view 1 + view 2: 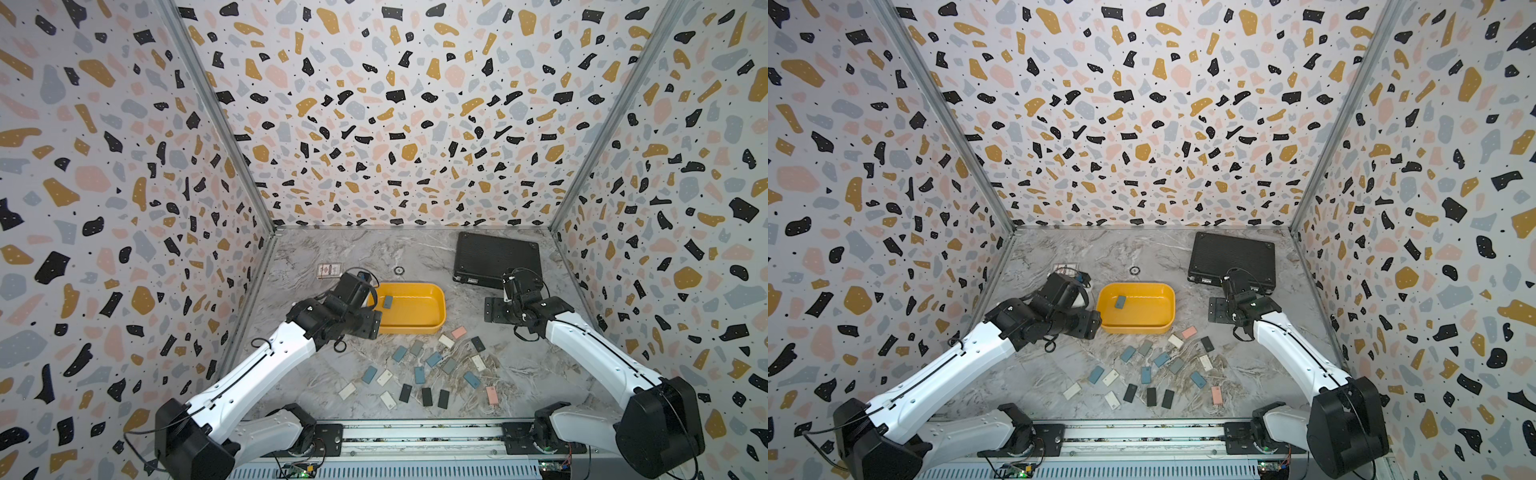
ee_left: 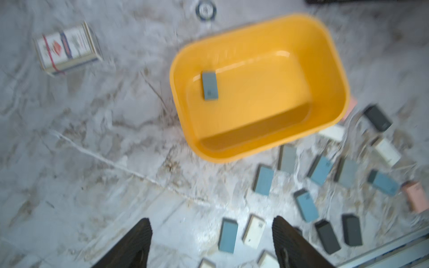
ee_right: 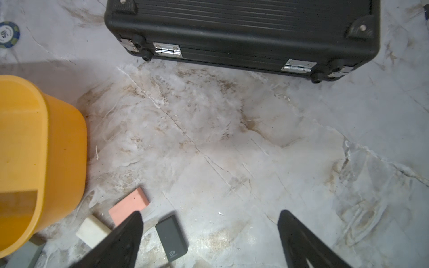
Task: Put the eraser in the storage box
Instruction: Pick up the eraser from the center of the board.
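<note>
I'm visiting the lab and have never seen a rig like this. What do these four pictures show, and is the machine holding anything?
It is a robot with two arms, the left arm and the right arm, each ending in a two-fingered gripper. Two pictures come from two cameras above, looking down on the whole marble table. The other two come from cameras on the wrists, so the dark fingers show in them. On the table stand a yellow storage box, a black case, a card pack, a small chip and many loose erasers in blue, grey, black, white and pink. One grey-blue eraser lies inside the box. The left gripper and the right gripper are both open and hold nothing.
</note>
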Controlling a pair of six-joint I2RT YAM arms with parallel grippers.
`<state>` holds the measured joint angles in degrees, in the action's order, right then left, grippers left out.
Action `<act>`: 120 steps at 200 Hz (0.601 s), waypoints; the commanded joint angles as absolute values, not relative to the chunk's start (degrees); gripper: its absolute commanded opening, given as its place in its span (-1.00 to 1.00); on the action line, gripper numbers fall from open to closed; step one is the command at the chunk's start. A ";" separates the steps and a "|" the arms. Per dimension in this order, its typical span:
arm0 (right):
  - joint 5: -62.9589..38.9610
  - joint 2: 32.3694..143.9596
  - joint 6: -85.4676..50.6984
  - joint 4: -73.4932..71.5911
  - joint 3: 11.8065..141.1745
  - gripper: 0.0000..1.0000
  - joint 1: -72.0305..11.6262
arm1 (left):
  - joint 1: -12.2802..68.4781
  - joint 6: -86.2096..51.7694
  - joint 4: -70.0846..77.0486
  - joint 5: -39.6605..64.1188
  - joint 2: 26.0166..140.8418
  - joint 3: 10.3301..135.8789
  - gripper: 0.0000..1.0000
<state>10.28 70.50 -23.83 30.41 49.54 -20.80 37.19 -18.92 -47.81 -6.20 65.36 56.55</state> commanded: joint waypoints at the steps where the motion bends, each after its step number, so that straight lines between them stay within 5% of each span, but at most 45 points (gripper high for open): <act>1: 10.80 69.70 -24.13 30.51 49.13 0.87 -21.60 | 40.32 -23.86 -50.39 -8.33 64.87 51.49 0.63; 120: 11.15 69.00 -24.45 30.20 47.73 0.87 -23.12 | 44.74 -33.40 -41.21 -5.98 70.14 40.36 0.49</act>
<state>10.33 70.50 -24.01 29.98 47.77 -22.79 44.25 -32.25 -44.12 -6.13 68.60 40.73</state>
